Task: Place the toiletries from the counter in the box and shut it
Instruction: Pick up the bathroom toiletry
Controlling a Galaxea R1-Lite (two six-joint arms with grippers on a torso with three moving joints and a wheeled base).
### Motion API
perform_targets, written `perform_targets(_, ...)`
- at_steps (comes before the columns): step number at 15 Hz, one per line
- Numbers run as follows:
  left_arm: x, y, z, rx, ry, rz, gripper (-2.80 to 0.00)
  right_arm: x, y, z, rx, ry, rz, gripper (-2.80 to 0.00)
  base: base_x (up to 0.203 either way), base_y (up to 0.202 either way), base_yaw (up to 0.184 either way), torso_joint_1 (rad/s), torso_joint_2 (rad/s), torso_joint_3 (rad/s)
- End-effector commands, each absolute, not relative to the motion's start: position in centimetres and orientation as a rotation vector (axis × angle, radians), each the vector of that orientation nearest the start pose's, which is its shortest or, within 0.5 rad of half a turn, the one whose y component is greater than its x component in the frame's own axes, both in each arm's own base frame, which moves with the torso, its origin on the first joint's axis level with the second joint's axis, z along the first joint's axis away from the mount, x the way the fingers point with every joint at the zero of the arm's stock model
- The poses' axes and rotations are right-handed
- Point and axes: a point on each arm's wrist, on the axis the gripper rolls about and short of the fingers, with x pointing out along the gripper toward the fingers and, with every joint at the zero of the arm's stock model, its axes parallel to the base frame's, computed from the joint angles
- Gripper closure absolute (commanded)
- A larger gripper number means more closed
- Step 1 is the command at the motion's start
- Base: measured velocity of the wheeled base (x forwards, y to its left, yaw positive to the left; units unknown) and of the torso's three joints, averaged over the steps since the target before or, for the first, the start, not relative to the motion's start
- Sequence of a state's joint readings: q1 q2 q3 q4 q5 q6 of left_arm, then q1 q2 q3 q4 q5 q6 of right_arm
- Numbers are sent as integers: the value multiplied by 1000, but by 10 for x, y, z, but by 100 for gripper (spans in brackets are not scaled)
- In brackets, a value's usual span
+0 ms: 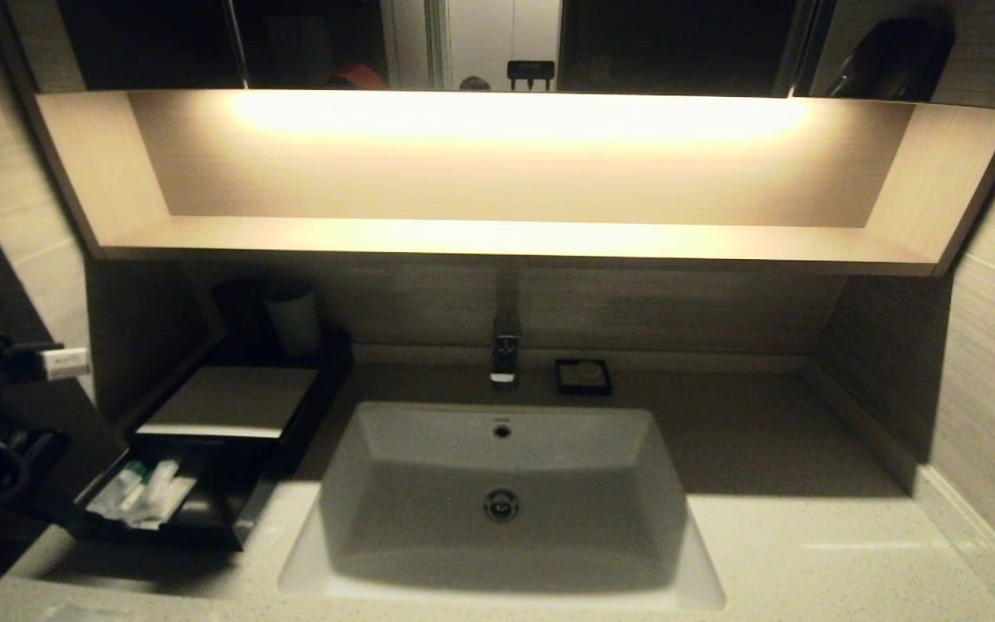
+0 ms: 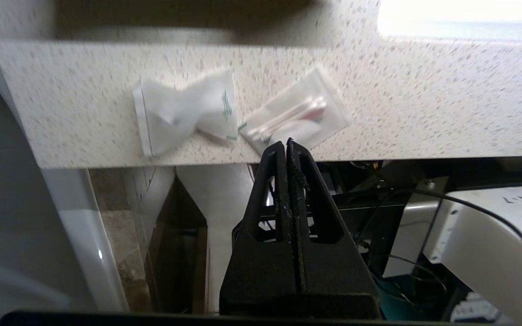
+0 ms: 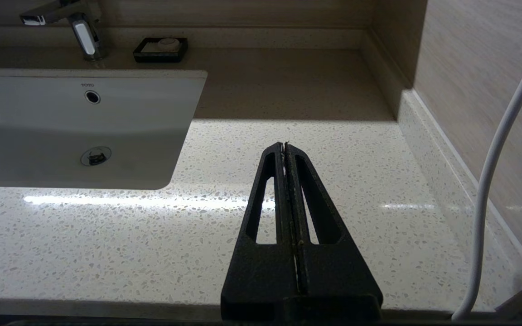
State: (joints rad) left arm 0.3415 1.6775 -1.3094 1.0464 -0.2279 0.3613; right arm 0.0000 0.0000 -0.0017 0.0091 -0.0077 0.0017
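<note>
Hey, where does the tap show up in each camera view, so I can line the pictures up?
Head view: the tap stands at the middle, behind the basin, with the small black dish beside it.
Left wrist view: not in it.
Right wrist view: the tap is in the upper left corner.
Shared landmark: the basin, seen in the head and right wrist views.
</note>
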Motion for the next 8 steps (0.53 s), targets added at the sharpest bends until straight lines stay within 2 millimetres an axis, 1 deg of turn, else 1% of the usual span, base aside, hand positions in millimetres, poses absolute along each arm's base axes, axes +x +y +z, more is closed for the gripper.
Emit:
perform_targets(1, 206, 70, 203, -94, 1333, -142, 0, -23, 0, 75, 2, 8, -8, 0, 0, 0, 0, 0, 0, 0)
perform_targets(5, 191, 64, 198, -101, 1344, -145, 0, -23, 0, 75, 2, 8, -8, 0, 0, 0, 0, 0, 0, 0)
perform_targets(8, 179, 58, 182, -113, 1398, -165, 0, -23, 0, 75, 2, 8, -8, 0, 0, 0, 0, 0, 0, 0)
